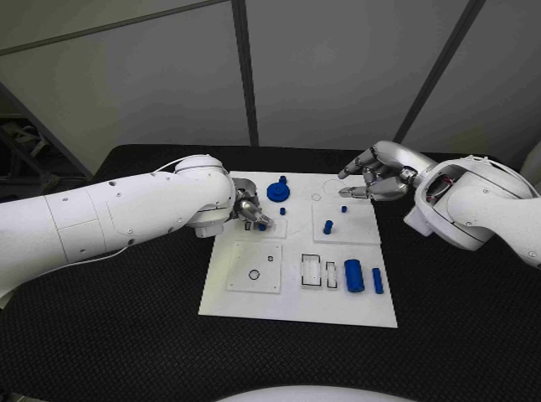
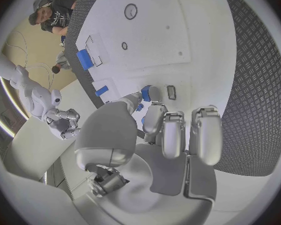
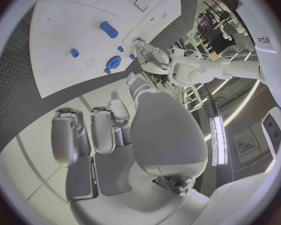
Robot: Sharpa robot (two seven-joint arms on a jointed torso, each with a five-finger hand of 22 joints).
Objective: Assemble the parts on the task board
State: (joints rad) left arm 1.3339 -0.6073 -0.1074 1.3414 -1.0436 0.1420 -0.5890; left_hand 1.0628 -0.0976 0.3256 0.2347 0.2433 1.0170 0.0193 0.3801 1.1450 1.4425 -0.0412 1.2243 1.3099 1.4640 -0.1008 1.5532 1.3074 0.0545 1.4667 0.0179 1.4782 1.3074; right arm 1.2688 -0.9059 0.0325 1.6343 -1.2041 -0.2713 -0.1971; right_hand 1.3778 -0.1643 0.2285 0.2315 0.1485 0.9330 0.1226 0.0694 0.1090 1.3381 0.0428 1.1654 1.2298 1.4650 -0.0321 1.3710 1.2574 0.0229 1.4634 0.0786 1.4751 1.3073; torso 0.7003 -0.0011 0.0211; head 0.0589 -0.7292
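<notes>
The white task board (image 1: 297, 301) lies mid-table. My left hand (image 1: 249, 209) hangs over its left far side and pinches a small blue part (image 1: 261, 224) between thumb and finger, seen close in the left wrist view as the blue part (image 2: 147, 92) just above the board. My right hand (image 1: 377, 177) hovers over the board's far right corner, fingers loosely apart and holding nothing (image 3: 93, 130). A round blue part (image 1: 279, 193) sits at the far edge. A blue peg (image 1: 327, 226) stands mid-board. A blue cylinder (image 1: 354, 275) and a thin blue bar (image 1: 378, 280) lie near right.
Two narrow rectangular slots (image 1: 319, 273) sit left of the cylinder, and a raised square plate with a round hole (image 1: 255, 270) lies near left. Two tiny blue pegs (image 1: 283, 211) (image 1: 344, 208) stand beyond the middle. Black table (image 1: 126, 318) surrounds the board.
</notes>
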